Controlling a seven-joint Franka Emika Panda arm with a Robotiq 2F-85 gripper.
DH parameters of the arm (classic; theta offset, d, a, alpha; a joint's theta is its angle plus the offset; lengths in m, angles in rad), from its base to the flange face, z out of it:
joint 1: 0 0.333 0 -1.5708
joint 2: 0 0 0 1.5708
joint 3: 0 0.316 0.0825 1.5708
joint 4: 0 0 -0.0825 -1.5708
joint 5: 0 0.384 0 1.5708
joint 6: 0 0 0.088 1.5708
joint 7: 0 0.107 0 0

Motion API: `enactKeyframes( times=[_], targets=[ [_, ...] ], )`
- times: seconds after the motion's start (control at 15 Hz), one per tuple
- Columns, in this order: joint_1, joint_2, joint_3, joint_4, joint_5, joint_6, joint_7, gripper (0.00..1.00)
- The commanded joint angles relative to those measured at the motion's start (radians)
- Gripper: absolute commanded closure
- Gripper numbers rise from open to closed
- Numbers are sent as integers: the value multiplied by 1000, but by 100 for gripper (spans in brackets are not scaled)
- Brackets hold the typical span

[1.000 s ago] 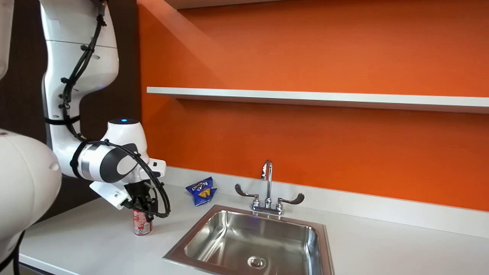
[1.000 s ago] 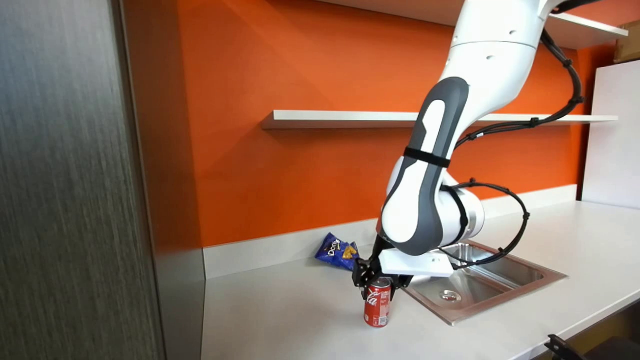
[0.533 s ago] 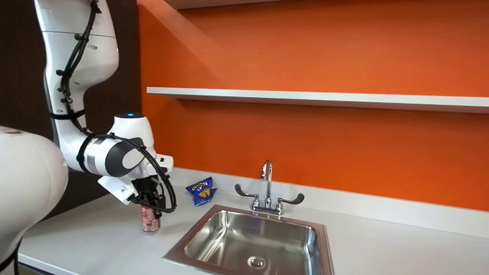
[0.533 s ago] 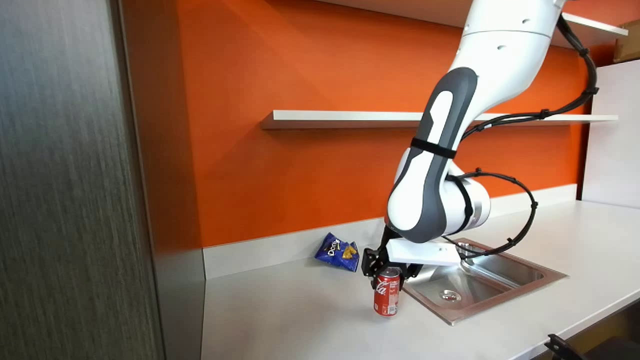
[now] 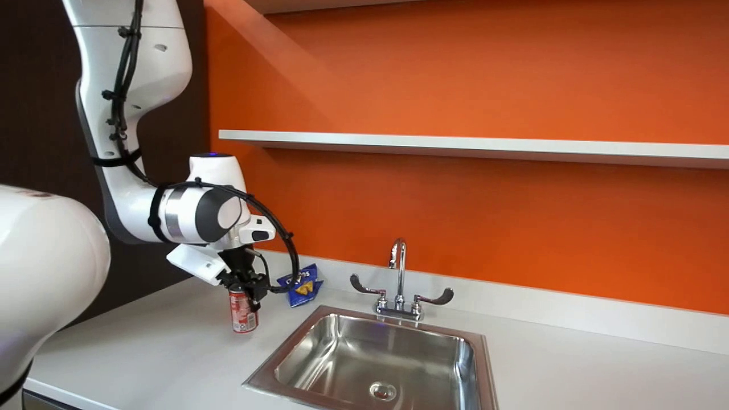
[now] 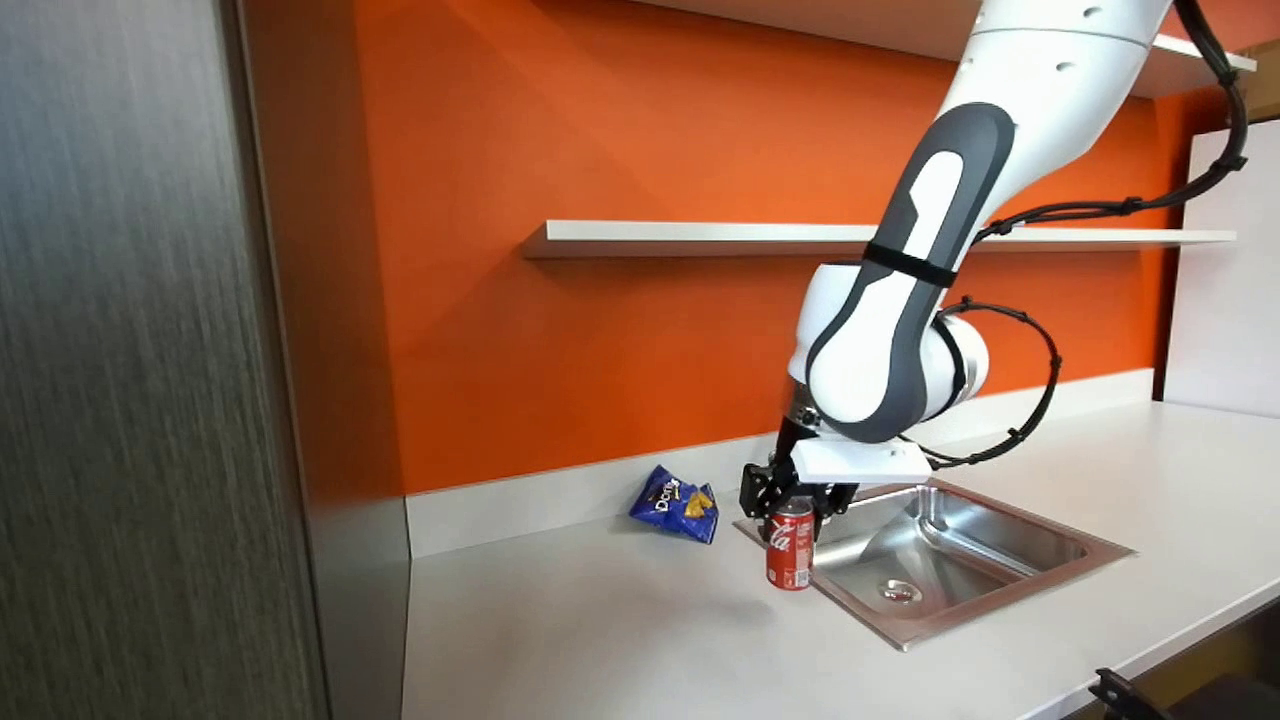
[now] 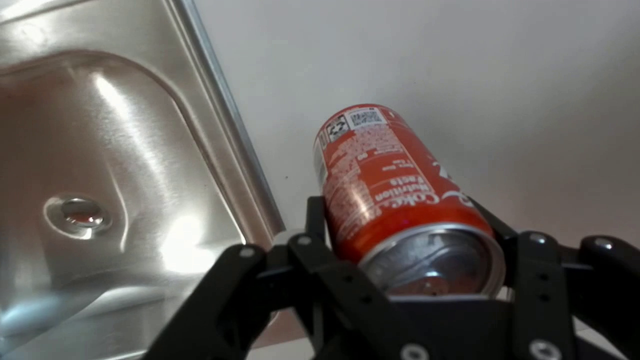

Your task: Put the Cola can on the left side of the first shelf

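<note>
The Cola can (image 5: 243,313) is red with a silvery top and hangs roughly upright between my gripper's fingers, just above the counter near the sink. It also shows in an exterior view (image 6: 790,548). My gripper (image 6: 793,520) is shut on the upper part of the can. In the wrist view, the black fingers of the gripper (image 7: 400,210) press on both sides of the can (image 7: 385,175), near its silver lid. The first shelf (image 5: 455,143), a long thin white board on the orange wall, is above and behind the gripper. It also shows in an exterior view (image 6: 690,232), partly hidden by the arm.
A steel sink (image 5: 490,364) with a tap (image 5: 400,273) is beside the can. A blue snack packet (image 6: 676,503) lies against the backsplash behind. A dark cabinet panel (image 6: 320,400) stands at the left. A higher shelf (image 6: 830,22) is above.
My gripper and the can have moved up and to the right in both exterior views, off the counter and towards the sink. The grip on the can is kept. The packet has not moved.
</note>
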Motion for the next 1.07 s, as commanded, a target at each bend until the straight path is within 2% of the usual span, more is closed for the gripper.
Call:
enactKeyframes(
  times=[0.0,0.13,0.33,0.4,0.53,0.73,1.0],
  targets=[
    [-2,-141,-33,43,-235,-165,175,60],
    [-10,-228,1,56,-299,-255,248,60],
    [-4,-345,44,63,-303,-369,299,60],
    [-147,-367,211,61,-207,-388,240,60],
    [-206,-427,305,62,-123,-434,217,60],
    [-271,-501,410,79,-29,-487,204,60],
    [-318,-584,466,107,41,-519,185,60]
  ],
)
